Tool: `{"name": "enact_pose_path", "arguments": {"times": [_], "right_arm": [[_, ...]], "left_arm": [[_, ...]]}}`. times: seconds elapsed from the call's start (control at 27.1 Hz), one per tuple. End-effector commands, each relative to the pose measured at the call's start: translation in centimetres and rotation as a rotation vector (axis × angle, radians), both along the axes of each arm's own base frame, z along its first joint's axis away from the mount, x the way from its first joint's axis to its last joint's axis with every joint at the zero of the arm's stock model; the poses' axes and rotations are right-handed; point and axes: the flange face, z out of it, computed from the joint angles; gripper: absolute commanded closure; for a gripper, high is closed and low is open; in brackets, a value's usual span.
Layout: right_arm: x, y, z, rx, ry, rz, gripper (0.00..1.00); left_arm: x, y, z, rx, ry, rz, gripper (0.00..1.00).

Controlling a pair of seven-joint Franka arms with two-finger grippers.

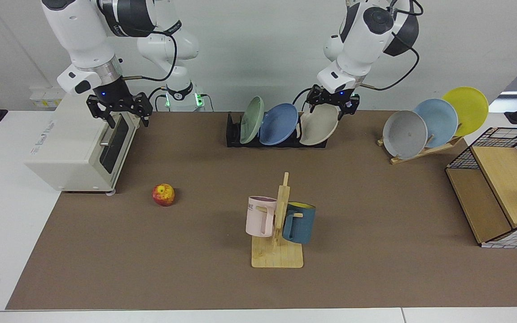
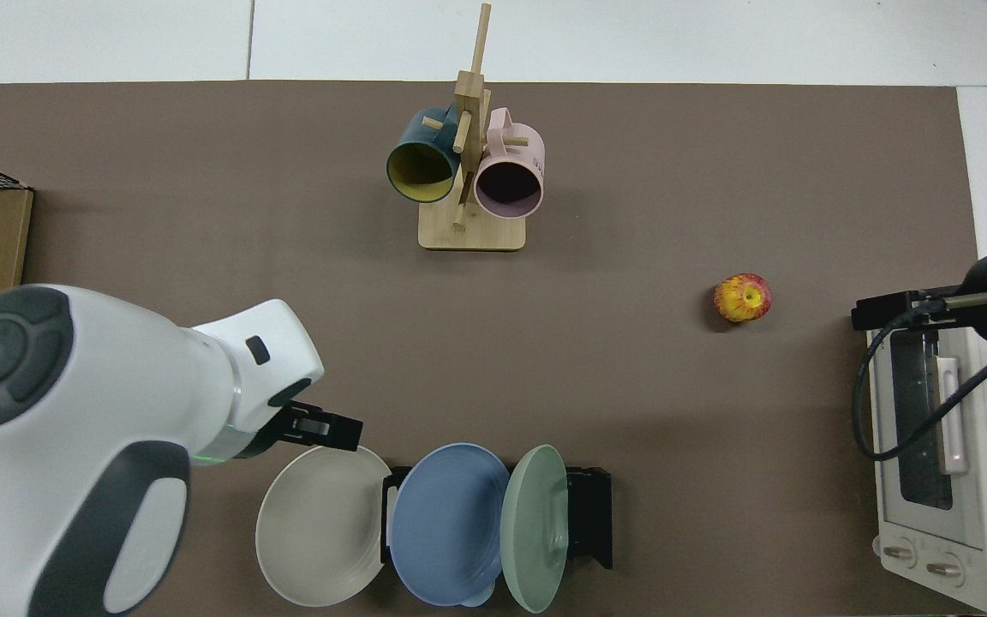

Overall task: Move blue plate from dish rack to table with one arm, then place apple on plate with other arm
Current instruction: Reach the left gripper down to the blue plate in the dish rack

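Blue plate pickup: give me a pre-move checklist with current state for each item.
1. The blue plate stands in the dish rack, in the middle slot between the green plate and the beige plate: ok.
2. Left gripper lined up over the blue plate: not ok, it is above the beige plate's top rim.
3. Left fingers open for the grasp: ok.
4. Bare table in front of the rack to set the plate down: ok.
5. Apple free on the table for the second step: ok.
6. Right gripper waits open by the toaster oven, away from the rack: ok.
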Motion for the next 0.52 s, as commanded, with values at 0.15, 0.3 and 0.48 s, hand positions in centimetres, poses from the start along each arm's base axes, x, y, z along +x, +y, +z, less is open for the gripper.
{"name": "enact_pose_path", "arguments": {"times": [0.15,0.3,0.48], "right_arm": [[-0.2,-0.3,0.1,0.002,0.003,0.009,0.0],[-0.2,-0.3,0.1,0.002,0.003,0.009,0.0],[-0.2,-0.3,0.1,0.002,0.003,0.009,0.0]], "left_arm": [[-4.3,-0.9,-5.2,-0.024,0.014,0.004,0.0],[-5.0,-2.0,-6.1,-0.023,0.031,-0.013,0.0],[-6.6,-4.1,-9.8,-0.034,0.028,-0.018,0.0]]}}
